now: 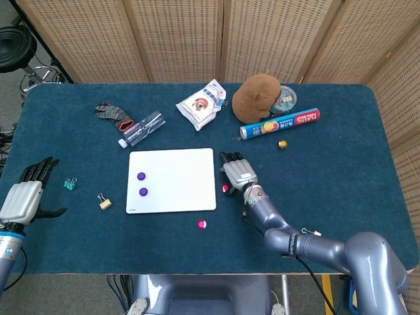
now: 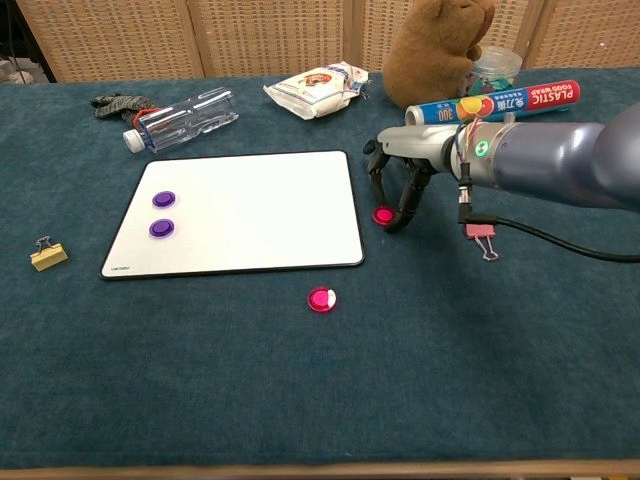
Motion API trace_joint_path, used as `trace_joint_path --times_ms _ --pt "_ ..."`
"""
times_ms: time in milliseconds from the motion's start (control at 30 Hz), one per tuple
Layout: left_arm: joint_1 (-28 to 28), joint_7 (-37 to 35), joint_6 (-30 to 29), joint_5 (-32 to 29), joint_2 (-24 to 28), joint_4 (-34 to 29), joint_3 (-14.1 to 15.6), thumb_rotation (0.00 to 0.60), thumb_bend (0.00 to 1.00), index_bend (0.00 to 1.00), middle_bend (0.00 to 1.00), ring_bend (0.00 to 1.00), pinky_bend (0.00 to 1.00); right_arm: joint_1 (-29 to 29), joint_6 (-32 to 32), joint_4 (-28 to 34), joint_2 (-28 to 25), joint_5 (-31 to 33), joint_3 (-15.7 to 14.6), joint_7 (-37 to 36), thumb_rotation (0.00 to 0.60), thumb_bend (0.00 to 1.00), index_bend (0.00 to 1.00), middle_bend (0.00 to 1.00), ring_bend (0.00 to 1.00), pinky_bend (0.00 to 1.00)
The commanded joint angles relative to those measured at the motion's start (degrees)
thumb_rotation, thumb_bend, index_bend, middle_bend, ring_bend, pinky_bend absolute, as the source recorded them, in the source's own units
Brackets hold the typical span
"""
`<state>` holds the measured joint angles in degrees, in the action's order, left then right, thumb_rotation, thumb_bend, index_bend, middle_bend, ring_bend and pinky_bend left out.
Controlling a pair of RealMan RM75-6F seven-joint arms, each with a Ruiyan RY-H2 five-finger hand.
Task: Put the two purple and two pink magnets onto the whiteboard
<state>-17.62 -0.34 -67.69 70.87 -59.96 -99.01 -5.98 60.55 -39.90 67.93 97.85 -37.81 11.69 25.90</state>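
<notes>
Robot test or lab space: bench (image 1: 341,190) covered in blue carpet-like fabric, perforated folding screens (image 1: 184,39) enclosing the far side, black stool (image 1: 14,49) far left.

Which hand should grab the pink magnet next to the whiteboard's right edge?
Right. The right hand is already over that pink magnet, fingers reaching down around it. The left hand sits at the table's far left edge.
</notes>
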Motion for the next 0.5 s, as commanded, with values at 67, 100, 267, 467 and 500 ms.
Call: trace_joint_path --times_ms 67,100,267,467,500 --pt "0.01 0.02 0.04 0.07 0.05 -0.06 0.02 0.600 0.09 0.00 0.00 0.00 0.00 -0.18 -0.34 0.58 -0.39 -0.19 -0.02 -0.36 0.600 0.36 0.58 0.00 0.00 0.00" --pt "0.01 0.03 0.08 0.08 0.06 -0.07 0.04 0.600 0.09 0.00 0.00 0.00 0.00 -0.21 -0.36 0.75 -0.52 -0.17 -0.01 -0.45 0.600 0.36 0.59 0.00 0.00 0.00" --pt "-0.01 -0.08 0.26 0.04 0.17 -0.13 0.03 0.600 0.09 0.00 0.00 0.00 0.00 -0.26 -0.71 1.51 -1.01 -0.25 0.28 -0.99 0.600 0.36 0.59 0.00 0.00 0.00" --pt "0.10 -0.47 0.11 0.17 0.41 -0.26 -0.08 0.600 0.09 0.00 0.00 0.00 0.00 0.67 -1.07 2.88 -1.69 0.05 1.73 -1.37 0.600 0.37 0.59 0.00 0.00 0.00" --pt "0.13 -0.58 0.09 0.22 0.47 -0.28 -0.08 0.600 0.09 0.00 0.00 0.00 0.00 1.06 -1.14 3.10 -1.76 0.27 2.09 -1.23 0.600 0.37 0.59 0.00 0.00 0.00"
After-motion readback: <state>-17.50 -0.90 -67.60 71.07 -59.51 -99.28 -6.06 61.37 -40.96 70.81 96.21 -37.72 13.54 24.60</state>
